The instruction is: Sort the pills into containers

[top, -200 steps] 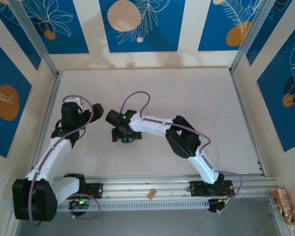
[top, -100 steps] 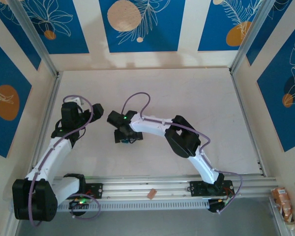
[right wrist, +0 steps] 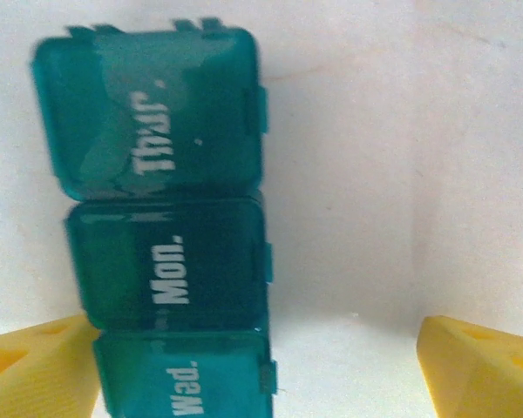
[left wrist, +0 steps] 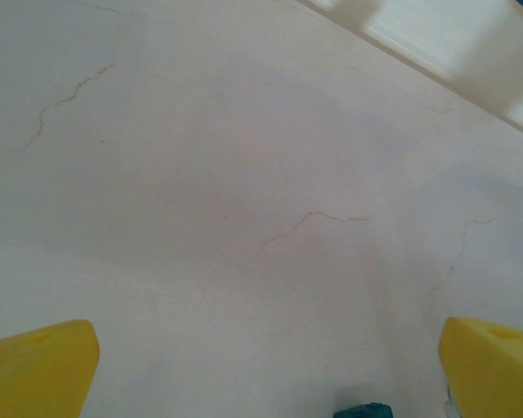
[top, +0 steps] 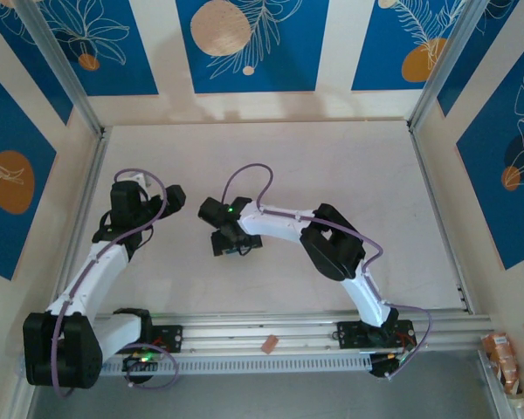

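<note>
Shifted toward the table's [top: 349, 166] right edge, the right end effector [right wrist: 254, 348] narrows open jaws over the pill organiser [right wrist: 166, 252], ungripped; left end effector [left wrist: 268, 348] gapes empty.

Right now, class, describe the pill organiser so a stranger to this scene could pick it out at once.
On the pale table, look left of centre, beneath the right gripper. There lies the pill organiser, a strip of square lidded compartments. Teal-green plastic and white day labels set it apart from the yellow gripper fingers beside it.
</note>
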You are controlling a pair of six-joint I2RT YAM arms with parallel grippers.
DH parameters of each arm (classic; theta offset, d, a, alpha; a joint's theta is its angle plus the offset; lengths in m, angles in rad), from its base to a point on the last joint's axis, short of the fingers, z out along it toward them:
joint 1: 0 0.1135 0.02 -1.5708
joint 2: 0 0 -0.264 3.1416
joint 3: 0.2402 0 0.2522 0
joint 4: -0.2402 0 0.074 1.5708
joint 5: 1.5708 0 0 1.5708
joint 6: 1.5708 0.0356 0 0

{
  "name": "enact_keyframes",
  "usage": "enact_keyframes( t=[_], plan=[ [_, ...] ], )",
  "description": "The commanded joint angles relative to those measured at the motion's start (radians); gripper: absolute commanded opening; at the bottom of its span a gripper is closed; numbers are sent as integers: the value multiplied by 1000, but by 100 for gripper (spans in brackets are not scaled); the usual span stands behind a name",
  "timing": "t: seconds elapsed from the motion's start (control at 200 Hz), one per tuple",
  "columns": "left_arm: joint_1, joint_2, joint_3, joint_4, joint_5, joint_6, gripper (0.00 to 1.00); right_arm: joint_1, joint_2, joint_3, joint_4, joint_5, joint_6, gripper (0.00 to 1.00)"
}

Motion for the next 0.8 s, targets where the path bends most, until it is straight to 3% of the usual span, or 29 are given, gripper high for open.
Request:
enact_keyframes(
  t=[0.0,0.255,0.795],
  plan=[
    [12,0,13,11,15,-7,100,7,-41,-3,46,-5,-81,88],
    [11,-3,19,-2,13,-8,100,8,-16,8,59,-15,-105,74],
    [12,-8,22,-8,13,-16,100,59,-22,16,74,-88,-55,76]
  ],
)
